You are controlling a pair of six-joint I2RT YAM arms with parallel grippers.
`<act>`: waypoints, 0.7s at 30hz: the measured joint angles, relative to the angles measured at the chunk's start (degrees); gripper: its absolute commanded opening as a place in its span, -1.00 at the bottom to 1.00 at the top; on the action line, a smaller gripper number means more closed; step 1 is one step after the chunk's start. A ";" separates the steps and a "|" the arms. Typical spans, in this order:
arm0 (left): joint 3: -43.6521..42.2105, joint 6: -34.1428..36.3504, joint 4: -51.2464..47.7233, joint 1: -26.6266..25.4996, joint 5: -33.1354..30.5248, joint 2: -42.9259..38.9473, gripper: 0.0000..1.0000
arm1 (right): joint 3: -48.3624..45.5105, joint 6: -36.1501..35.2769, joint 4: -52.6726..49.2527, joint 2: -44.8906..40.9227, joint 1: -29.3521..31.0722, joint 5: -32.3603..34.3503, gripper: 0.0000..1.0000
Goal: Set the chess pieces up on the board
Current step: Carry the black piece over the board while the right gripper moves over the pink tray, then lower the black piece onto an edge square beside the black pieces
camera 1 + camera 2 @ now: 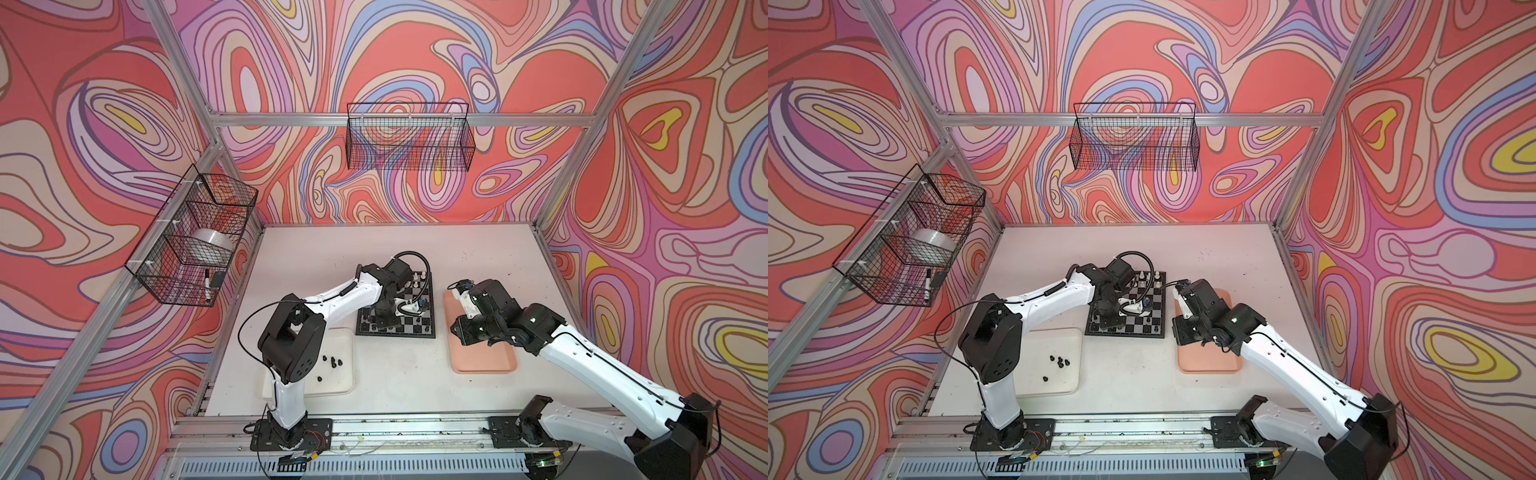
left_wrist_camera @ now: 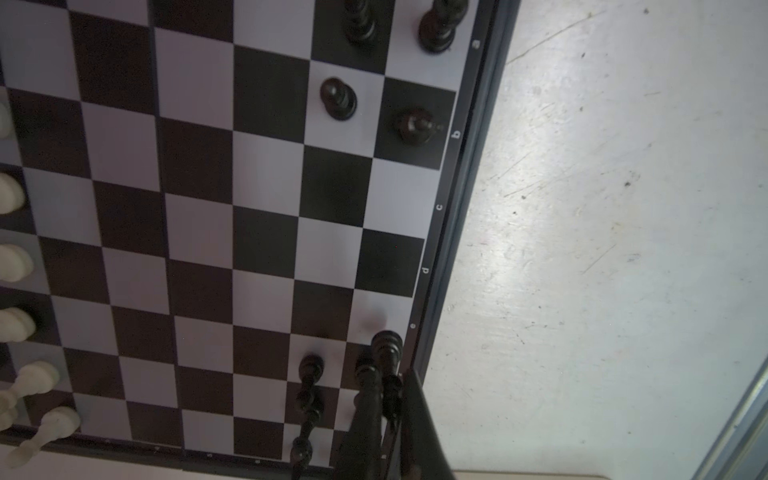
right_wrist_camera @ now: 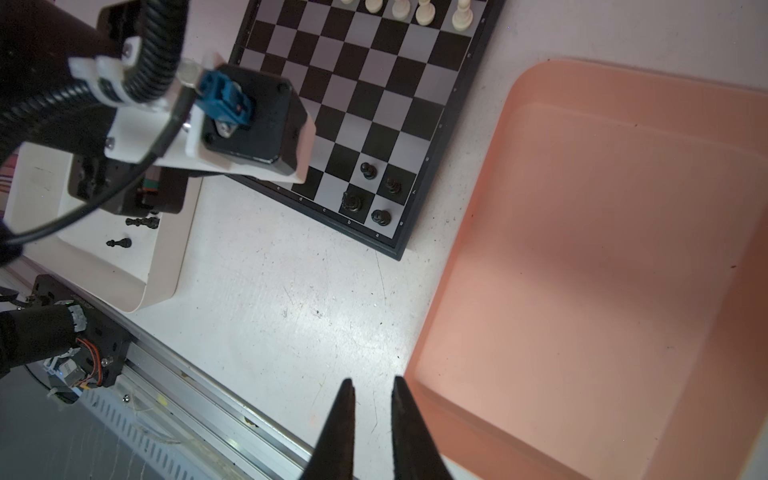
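A black piece (image 2: 386,343) is clamped by the left gripper (image 2: 388,372) on the edge row of the board (image 2: 199,232). The right gripper (image 3: 372,415) is narrowly parted and empty. The adjacent pawn (image 2: 311,370) may be toppled by a skewed withdrawal.

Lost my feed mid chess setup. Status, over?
Left gripper shut on a black piece at the board's edge. Right gripper open, empty, at the pink tray's edge. Nothing blocking.

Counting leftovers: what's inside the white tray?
A few loose black chess pieces lie in the white tray. The left arm covers its left part, so an exact count isn't possible.
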 measured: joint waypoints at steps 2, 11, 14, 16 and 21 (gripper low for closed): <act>0.00 -0.04 0.04 0.00 -0.09 0.00 -0.94 | -0.09 0.00 0.09 0.00 0.00 -0.02 -0.66; 0.02 -0.22 0.26 0.00 -0.24 0.55 -0.93 | -0.24 -0.04 0.42 0.02 0.00 0.00 -0.66; 0.02 -0.22 0.79 0.00 -0.26 0.61 -0.92 | -0.24 -0.04 0.44 0.04 0.00 -0.02 -0.66; 0.02 -0.24 1.22 0.00 -0.26 0.63 -0.92 | -0.24 -0.04 0.44 0.04 0.00 0.00 -0.65; 0.02 -0.44 1.46 0.00 -0.24 0.72 -0.91 | -0.26 -0.07 0.46 0.07 0.00 -0.02 -0.66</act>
